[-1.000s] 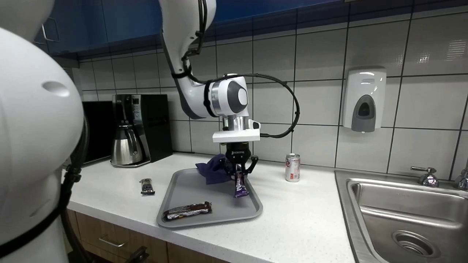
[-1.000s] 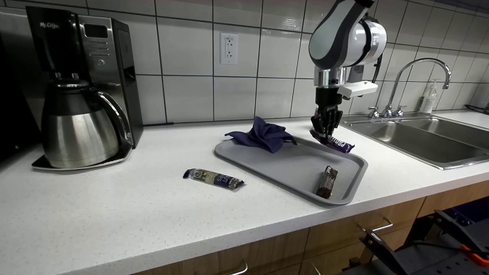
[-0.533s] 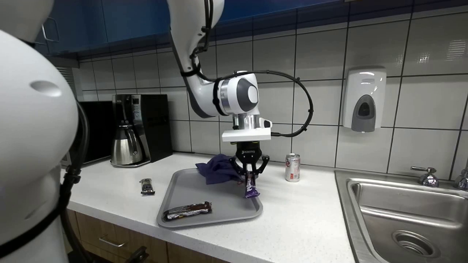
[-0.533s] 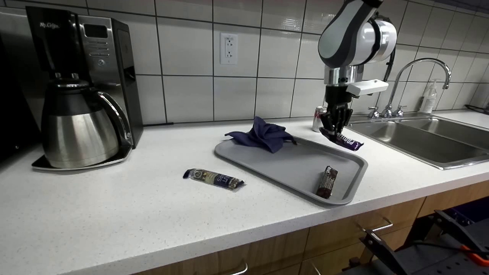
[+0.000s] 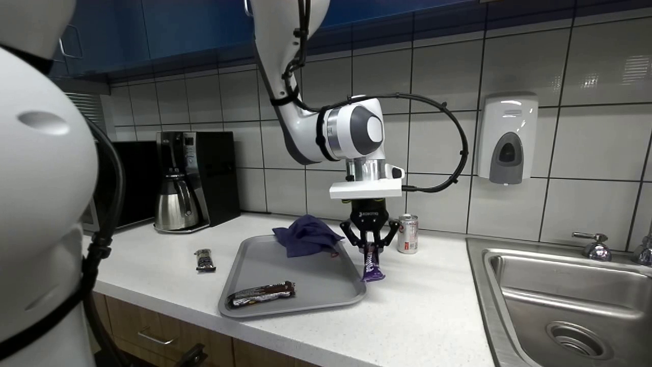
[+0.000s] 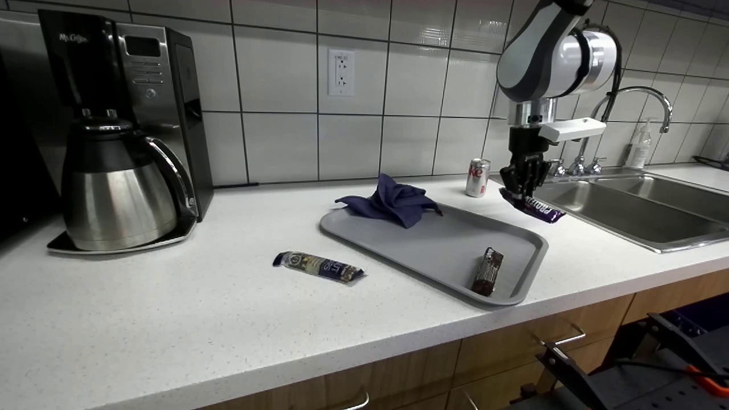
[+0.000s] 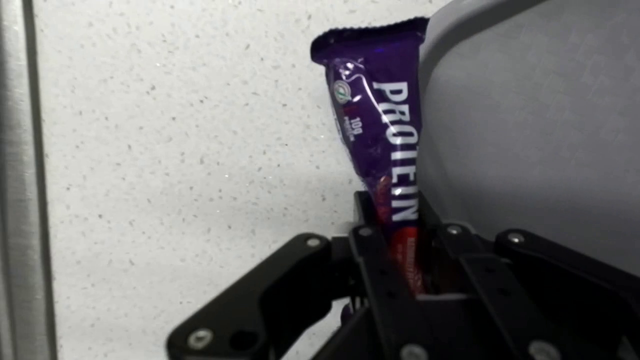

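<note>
My gripper (image 5: 371, 248) is shut on a purple and red protein bar (image 5: 373, 271), its black fingers on either side of the wrapper. The bar sticks out tilted and shows in an exterior view (image 6: 544, 210) and in the wrist view (image 7: 377, 100); a part near one end is hidden between the fingers. It hangs above the white counter by the right edge of a grey tray (image 5: 318, 280). A dark blue crumpled cloth (image 5: 305, 237) lies over the tray's back part. A brown wrapped bar (image 5: 261, 294) lies at the tray's front. A silver can (image 6: 477, 177) stands behind the gripper.
Another wrapped bar (image 6: 319, 266) lies on the counter left of the tray. A coffee maker with a steel carafe (image 6: 122, 193) stands at the far left. A steel sink (image 5: 479, 295) is at the right. A soap dispenser (image 5: 508, 137) hangs on the tiled wall.
My gripper has moved right with the purple bar, from above the tray to past its right edge. The can has come into full view in an exterior view. The other things have stayed put.
</note>
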